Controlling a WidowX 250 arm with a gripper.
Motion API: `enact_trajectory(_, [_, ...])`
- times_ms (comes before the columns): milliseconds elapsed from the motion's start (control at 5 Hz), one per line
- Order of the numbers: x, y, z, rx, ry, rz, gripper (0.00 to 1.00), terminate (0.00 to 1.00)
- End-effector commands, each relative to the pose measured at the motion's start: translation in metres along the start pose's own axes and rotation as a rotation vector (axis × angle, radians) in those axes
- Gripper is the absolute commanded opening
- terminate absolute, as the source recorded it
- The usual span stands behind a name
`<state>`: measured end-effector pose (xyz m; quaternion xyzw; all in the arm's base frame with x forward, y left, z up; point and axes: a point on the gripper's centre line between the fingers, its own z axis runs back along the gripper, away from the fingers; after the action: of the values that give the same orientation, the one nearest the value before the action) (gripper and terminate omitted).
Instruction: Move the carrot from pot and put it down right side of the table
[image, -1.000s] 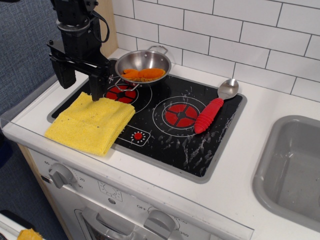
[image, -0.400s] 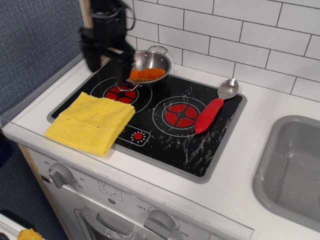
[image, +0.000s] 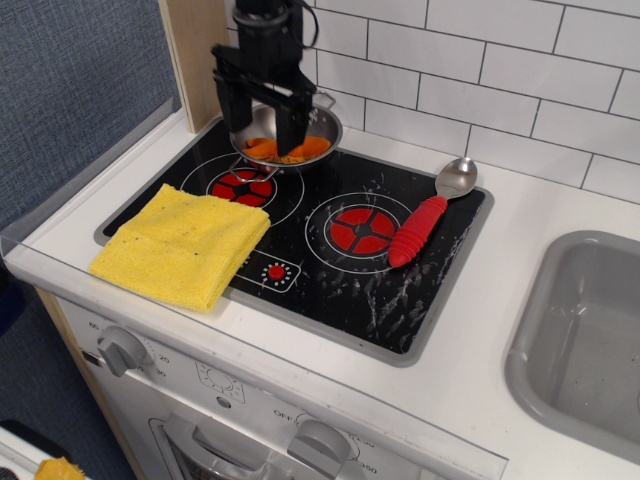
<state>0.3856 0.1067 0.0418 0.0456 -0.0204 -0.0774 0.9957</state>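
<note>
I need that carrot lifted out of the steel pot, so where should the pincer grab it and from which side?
Probably grip the carrot around its thick middle, coming straight down from above. It lies flat and roughly sideways in the pot, whose rim blocks any side approach. The open pincer already hovers over the pot, fingers pointing down.

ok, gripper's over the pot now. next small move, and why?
Probably lower straight down and close on the carrot. The gripper hangs open above the pot, fingers over the carrot, and the carrot lies loose inside, not yet gripped. Whether the fingers line up exactly with it is hard to tell from this view.
</note>
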Motion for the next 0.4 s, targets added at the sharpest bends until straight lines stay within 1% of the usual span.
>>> enact_trajectory(0, [0.0103,-0.0102,-0.0099,0.004,0.009,-0.046,1.0,0.0])
enact_trajectory(200, [0.0108,-0.0091,-0.0187,0.004,0.023,-0.056,1.0,0.0])
